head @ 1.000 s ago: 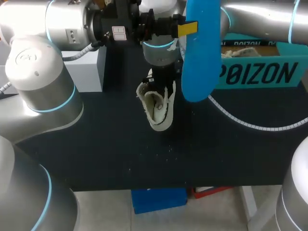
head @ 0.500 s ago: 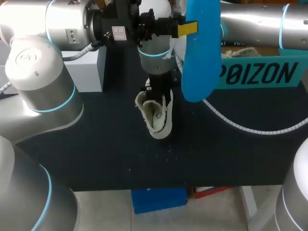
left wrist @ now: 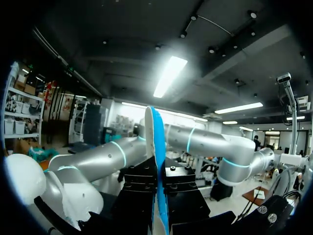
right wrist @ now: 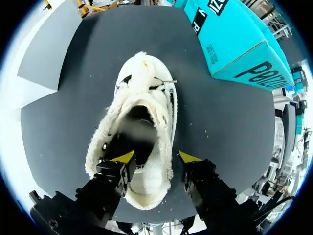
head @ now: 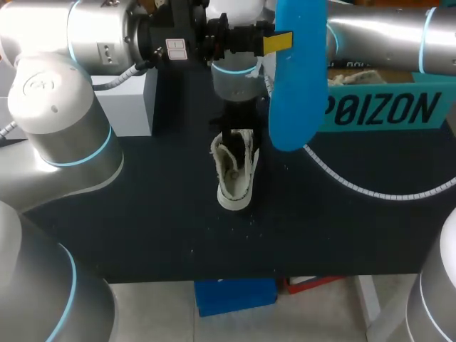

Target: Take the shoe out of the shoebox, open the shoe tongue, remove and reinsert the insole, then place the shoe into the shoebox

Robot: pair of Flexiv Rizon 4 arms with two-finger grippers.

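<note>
Evidently the insole [head: 296,85] is pinched upright by the left claw [left wrist: 159,191], held clear for reinsertion; the shoe [right wrist: 142,98] is set on the table [head: 142,206] near the box [head: 385,107]; the right claw [right wrist: 155,159] is opening astride its side wall, letting go of it.

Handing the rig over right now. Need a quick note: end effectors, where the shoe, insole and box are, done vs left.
Left end effector: shut on the blue insole, held upright in the air above the table.
Right end effector: open, low over the shoe, one finger over its opening, the other outside its side wall.
Shoe: on the table, opening up, in front of the teal shoebox.
Done: shoe out of the box, insole removed; tongue looks pulled open.
Left: reinsert the insole, put the shoe into the shoebox.
</note>
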